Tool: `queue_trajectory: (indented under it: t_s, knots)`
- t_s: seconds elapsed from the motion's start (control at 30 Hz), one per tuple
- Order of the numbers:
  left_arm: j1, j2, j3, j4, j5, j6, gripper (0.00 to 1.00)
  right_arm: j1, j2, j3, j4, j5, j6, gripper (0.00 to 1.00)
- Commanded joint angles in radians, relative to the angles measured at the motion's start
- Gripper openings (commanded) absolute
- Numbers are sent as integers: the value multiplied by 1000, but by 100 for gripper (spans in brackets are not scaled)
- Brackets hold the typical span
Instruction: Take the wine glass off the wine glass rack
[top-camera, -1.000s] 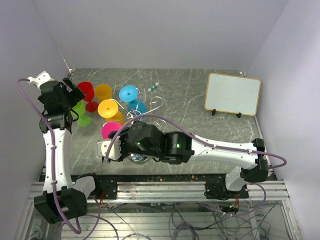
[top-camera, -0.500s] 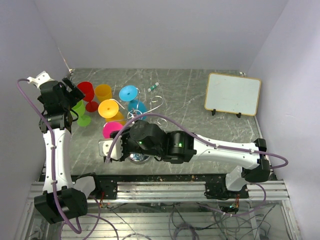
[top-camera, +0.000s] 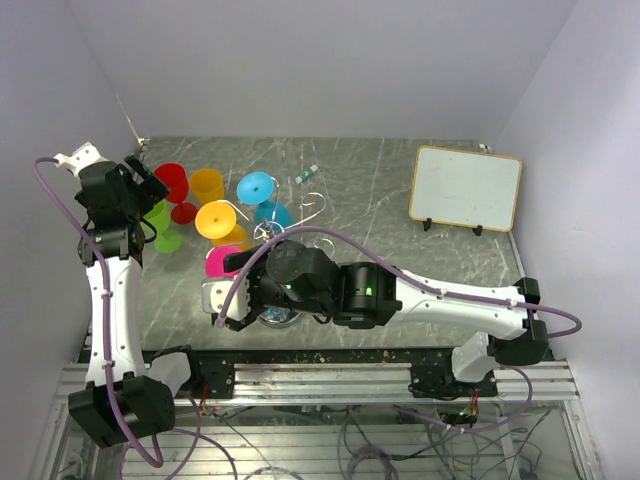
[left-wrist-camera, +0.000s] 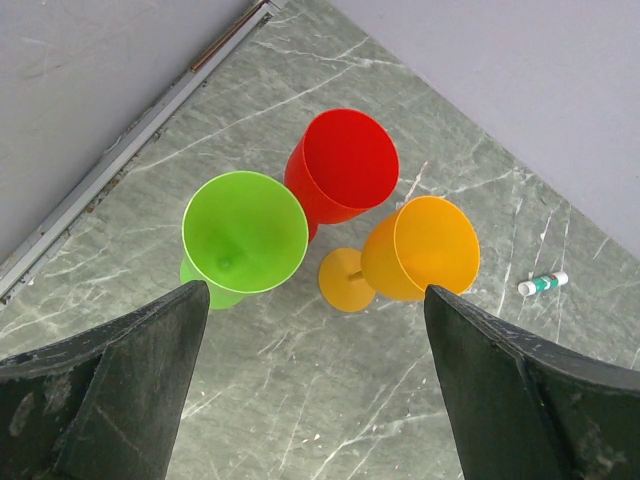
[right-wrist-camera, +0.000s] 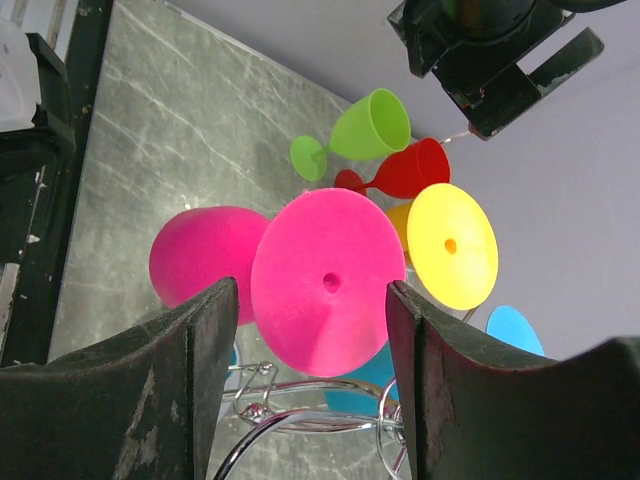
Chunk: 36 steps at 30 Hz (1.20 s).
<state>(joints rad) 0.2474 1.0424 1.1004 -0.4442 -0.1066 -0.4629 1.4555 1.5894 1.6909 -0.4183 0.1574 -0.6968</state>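
The chrome wire rack (right-wrist-camera: 300, 412) stands mid-table (top-camera: 292, 228) with three glasses hung upside down: pink (right-wrist-camera: 328, 282), yellow (right-wrist-camera: 452, 245) and blue (right-wrist-camera: 515, 330). In the top view the pink glass (top-camera: 217, 262) hangs on the near-left hook, with the yellow glass (top-camera: 218, 218) and blue glass (top-camera: 257, 186) behind it. My right gripper (right-wrist-camera: 310, 285) is open, one jaw on each side of the pink glass's foot, not touching it; it also shows in the top view (top-camera: 228, 292). My left gripper (left-wrist-camera: 315, 290) is open and empty, high above the table's left (top-camera: 140, 185).
Green (left-wrist-camera: 243, 232), red (left-wrist-camera: 345, 165) and orange (left-wrist-camera: 420, 245) glasses stand or lie on the table at far left. A small marker (top-camera: 307, 174) lies behind the rack. A whiteboard (top-camera: 465, 188) stands at far right. Walls close the left, back and right.
My right arm has shifted slightly to the right beside the pink glass. The left arm and the glasses have not moved.
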Motion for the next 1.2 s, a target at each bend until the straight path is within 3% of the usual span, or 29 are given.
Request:
queue_trajectory:
  t_s: [0.0, 0.23, 0.43, 0.57, 0.87, 1.17]
  knots:
    - [16, 3, -5, 36, 24, 4, 99, 25, 20, 39, -21, 61, -13, 61]
    - [18, 6, -5, 38, 30, 3, 99, 50, 51, 29, 19, 151, -29, 58]
    - [19, 8, -5, 37, 35, 1, 99, 53, 65, 54, 13, 182, -38, 44]
    - [22, 8, -5, 39, 39, 1, 99, 55, 67, 84, -14, 174, -31, 30]
    - [26, 10, -6, 40, 47, -1, 99, 58, 28, 63, 0, 160, -31, 24]
    - [27, 11, -7, 40, 46, -1, 99, 59, 22, 40, 29, 174, -55, 8]
